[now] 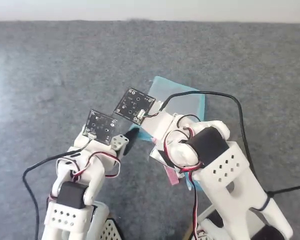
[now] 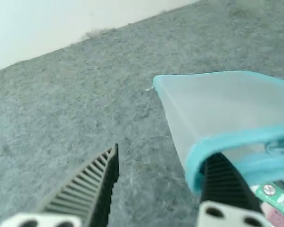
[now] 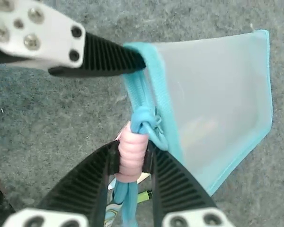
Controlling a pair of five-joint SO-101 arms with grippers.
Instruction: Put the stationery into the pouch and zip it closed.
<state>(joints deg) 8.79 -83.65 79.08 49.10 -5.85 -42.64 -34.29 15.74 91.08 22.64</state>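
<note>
Grey worktop (image 1: 50, 75) carries the pouch (image 3: 213, 94). Its pink zip pull (image 3: 131, 158) is clamped by the right end effector (image 3: 132, 149). The left end effector (image 2: 164, 153) gapes, one finger (image 3: 109, 59) seemingly bracing the corner. Pull straight along the zip, keeping that brace.

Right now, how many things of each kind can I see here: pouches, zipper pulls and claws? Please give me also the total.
pouch: 1
pink zipper pull: 1
claws: 2 (left claw open at the pouch mouth, right claw shut on the pink zipper pull)
Total: 4
</note>
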